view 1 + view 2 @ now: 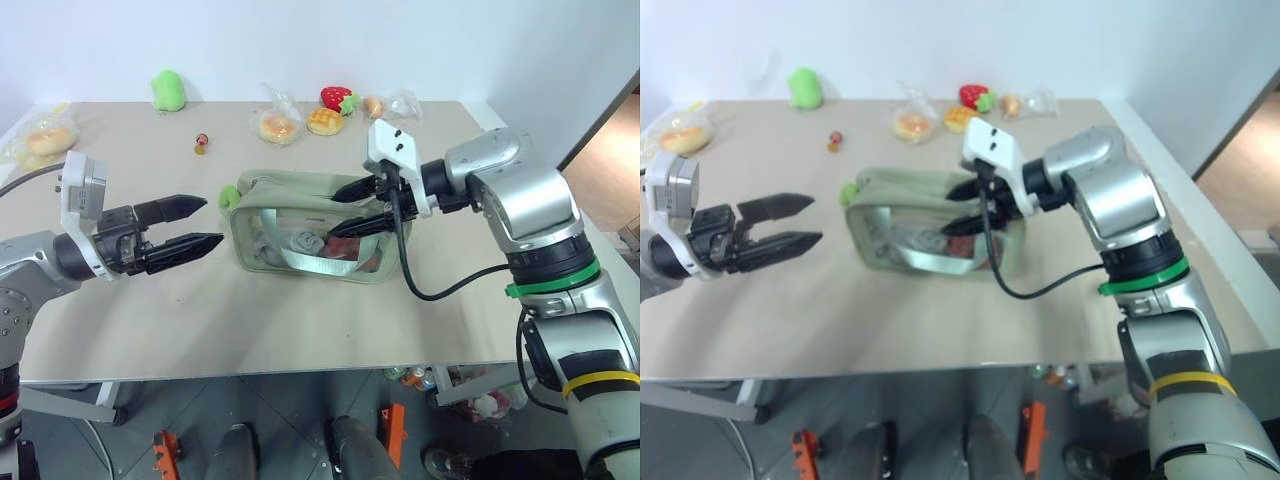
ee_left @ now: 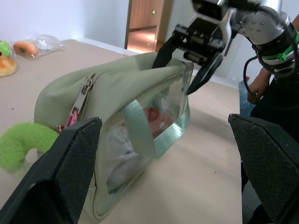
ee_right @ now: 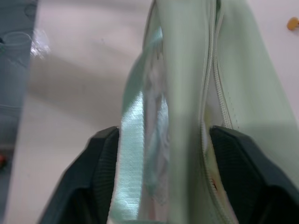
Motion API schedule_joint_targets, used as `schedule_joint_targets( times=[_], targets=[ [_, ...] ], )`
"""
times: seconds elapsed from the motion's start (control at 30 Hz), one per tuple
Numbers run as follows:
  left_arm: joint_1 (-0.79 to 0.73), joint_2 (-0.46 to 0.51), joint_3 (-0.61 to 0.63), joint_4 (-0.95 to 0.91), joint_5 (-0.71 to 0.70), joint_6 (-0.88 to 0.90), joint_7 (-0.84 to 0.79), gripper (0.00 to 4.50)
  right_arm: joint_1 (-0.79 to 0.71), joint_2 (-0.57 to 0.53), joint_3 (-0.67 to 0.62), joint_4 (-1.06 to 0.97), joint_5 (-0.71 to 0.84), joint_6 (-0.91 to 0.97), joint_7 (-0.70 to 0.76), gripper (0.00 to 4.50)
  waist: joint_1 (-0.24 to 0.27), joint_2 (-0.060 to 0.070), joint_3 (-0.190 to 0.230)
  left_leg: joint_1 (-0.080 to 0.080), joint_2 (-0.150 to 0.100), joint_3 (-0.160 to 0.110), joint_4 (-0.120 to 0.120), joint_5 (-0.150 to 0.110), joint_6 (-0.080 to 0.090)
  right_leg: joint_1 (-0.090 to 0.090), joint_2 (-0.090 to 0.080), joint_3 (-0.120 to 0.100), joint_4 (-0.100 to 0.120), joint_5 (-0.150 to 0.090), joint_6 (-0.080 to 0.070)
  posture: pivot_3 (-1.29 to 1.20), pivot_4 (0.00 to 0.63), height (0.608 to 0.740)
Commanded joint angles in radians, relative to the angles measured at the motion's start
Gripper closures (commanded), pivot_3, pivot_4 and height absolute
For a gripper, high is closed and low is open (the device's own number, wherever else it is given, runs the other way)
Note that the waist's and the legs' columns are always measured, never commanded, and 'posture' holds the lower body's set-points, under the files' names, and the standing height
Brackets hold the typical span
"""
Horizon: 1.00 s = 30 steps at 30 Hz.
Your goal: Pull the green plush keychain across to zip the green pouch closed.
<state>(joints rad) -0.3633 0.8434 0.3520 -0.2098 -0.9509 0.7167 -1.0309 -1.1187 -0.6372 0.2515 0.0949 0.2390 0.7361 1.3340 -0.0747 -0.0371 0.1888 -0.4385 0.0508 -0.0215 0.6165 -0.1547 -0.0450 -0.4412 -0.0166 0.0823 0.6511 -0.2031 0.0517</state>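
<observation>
Green pouch (image 1: 305, 232) is sitting mid-table; green plush keychain (image 2: 21, 144) is hanging at its left end. Left gripper (image 1: 195, 226) is hovering nearby, fingers spread, empty. Right gripper (image 1: 362, 206) is straddling the pouch's right end, fingers parted, w/o clamping. Risk: an unclamped pouch may slide when the keychain is pulled. Left wrist view is showing the keychain's pink cord, which the head views aren't resolving.

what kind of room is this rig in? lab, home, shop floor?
Most likely an indoor robot test lab, not a home. A plain tan table stands against a bare white wall, set with staged props: a green pouch, wrapped toy breads and a plush strawberry. Tools and clutter lie on the grey floor beneath.
</observation>
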Motion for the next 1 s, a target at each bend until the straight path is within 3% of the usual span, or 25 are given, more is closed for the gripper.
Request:
schedule_joint_targets(
  times=[0.03,0.2,0.5,1.0],
  targets=[
    [-0.007,-0.001,0.012,0.018,0.011,-0.017,-0.007,0.0,-0.077,-0.032,-0.141,0.016,0.085,0.013,-0.004,1.47,0.0,0.0,0.0,0.0,0.0,0.0,0.0,0.0,0.0,0.0,0.0,0.0,0.0,0.0,0.0,0.0,0.15,0.74],
    [0.013,-0.015,0.017,0.041,0.024,-0.019,-0.001,0.0,-0.032,-0.116,-0.227,0.01,0.131,-0.016,-0.001,1.47,0.002,0.0,0.0,0.0,0.0,0.0,0.0,0.0,0.0,0.0,0.0,0.0,0.0,-0.001,0.0,0.0,0.15,0.74],
    [0.026,-0.021,0.029,0.052,0.024,-0.009,0.002,0.0,0.283,-0.305,-0.271,-0.124,0.134,-0.088,0.001,1.47,-0.002,0.0,0.0,0.0,0.0,0.001,0.0,-0.001,0.0,0.0,0.0,0.001,0.0,-0.002,0.0,0.0,0.15,0.74],
    [0.007,-0.035,0.011,0.044,0.018,0.005,0.005,0.0,0.304,-0.236,-0.196,-0.059,0.1,-0.122,-0.092,1.47,-0.002,0.0,0.0,0.001,0.0,0.002,0.001,0.0,0.0,0.0,0.0,0.002,0.0,0.0,0.0,0.0,0.15,0.74]
  ],
)
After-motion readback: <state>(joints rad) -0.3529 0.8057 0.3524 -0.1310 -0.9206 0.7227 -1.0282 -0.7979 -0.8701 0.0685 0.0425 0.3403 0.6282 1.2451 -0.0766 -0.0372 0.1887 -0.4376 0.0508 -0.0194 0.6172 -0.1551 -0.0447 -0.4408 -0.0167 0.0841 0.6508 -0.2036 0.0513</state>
